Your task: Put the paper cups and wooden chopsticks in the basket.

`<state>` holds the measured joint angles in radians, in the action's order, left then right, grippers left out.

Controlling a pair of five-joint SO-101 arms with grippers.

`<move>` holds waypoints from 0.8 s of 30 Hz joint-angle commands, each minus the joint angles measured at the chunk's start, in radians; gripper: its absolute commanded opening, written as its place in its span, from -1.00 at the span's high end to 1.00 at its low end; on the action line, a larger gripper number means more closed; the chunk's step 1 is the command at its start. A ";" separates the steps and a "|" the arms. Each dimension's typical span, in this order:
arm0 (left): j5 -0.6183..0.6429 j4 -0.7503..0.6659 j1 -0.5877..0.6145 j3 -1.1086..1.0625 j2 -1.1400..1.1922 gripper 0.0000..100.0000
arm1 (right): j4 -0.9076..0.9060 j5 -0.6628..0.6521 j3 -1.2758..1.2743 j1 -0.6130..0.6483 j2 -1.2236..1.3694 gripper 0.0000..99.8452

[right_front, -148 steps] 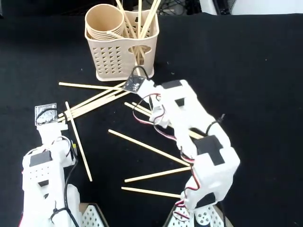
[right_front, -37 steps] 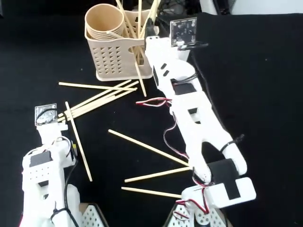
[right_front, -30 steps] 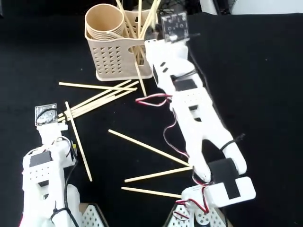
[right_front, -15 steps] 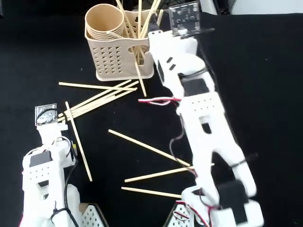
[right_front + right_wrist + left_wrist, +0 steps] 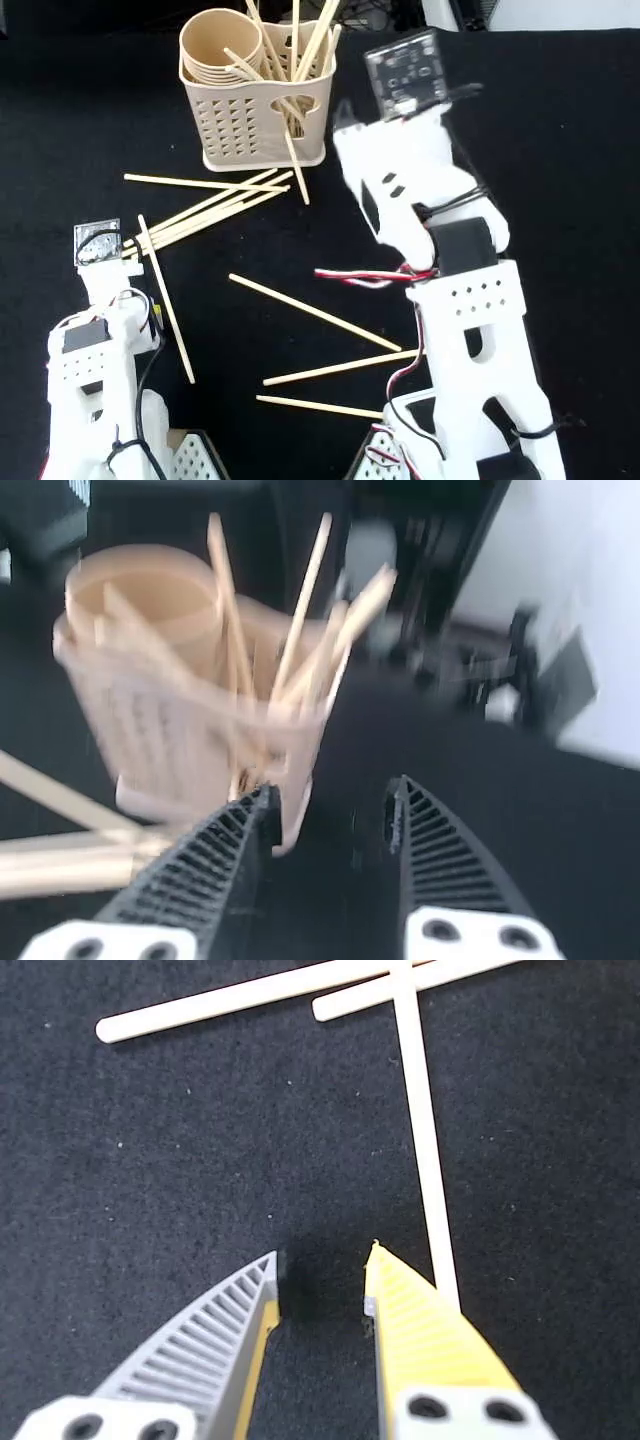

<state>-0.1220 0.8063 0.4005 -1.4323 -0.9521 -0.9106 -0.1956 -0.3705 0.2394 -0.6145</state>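
**Inspector:** Basket and contents?
**Recorder:** The basket stands at the far side of the black table. The stacked paper cups sit in one end, with the standing chopsticks upright beside them.
**Inspector:** Items outside it?
**Recorder:** The loose chopsticks lie scattered on the table between arms and basket. A leaning chopstick rests against the basket's front wall.
**Inspector:** Right gripper?
**Recorder:** The right gripper is just beside the basket, jaws parted, nothing held.
**Inspector:** Left gripper?
**Recorder:** The left gripper is low over the table, jaws apart and empty, with a single chopstick alongside its yellow finger
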 commanded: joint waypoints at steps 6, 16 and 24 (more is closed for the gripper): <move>-0.006 -0.015 -0.008 0.004 -0.018 0.69 | -0.330 -0.270 -0.027 0.147 0.039 0.63; -0.006 -0.017 -0.010 0.007 -0.018 0.69 | -0.400 -0.330 -0.216 0.190 0.041 0.52; -0.006 -0.017 -0.010 0.007 -0.018 0.69 | -0.540 -0.505 -0.409 0.423 -0.064 0.52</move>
<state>-0.1220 0.8063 0.4005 -1.4323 -0.9521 -1.4246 -0.6682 -0.7388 0.5846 -0.6084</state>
